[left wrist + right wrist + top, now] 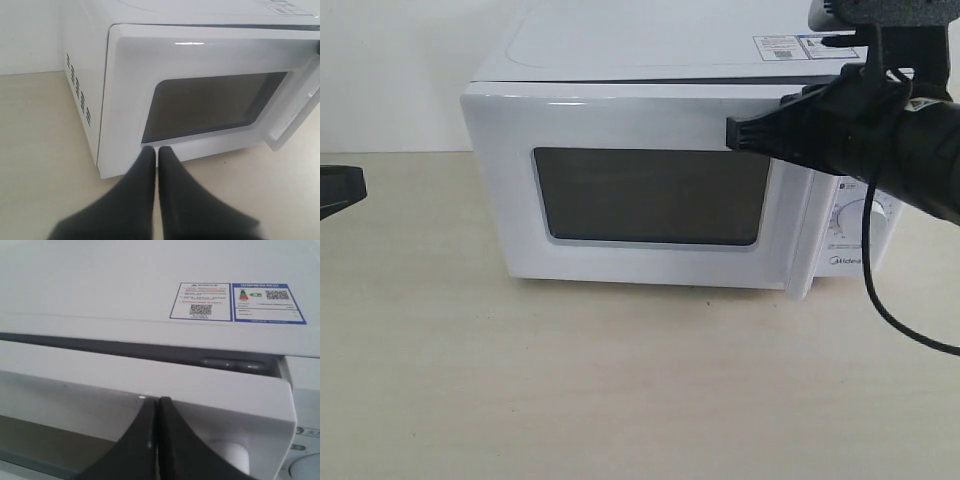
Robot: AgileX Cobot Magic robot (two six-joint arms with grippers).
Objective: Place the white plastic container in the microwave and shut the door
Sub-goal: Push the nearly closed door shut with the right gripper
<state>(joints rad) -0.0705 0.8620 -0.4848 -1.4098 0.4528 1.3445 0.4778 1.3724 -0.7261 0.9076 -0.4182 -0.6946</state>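
The white microwave (620,40) stands at the back of the table. Its door (620,120), with a dark window (650,195), is almost shut; a narrow dark gap (150,351) shows along its top edge. My right gripper (732,133) is shut, its tips against the door's upper front near the handle side (158,399). The white bar handle (803,250) hangs just below it. At the far left my left gripper (360,188) hovers high, shut and empty, pointing at the door's lower hinge-side corner (157,148). The white plastic container is hidden from every view.
Stickers (800,46) lie on the microwave's top right. A round dial (865,215) sits on the panel behind my right arm, whose cable (880,300) droops in front. Vent slots (77,87) line the microwave's left side. Pale tabletop (620,390) spreads in front.
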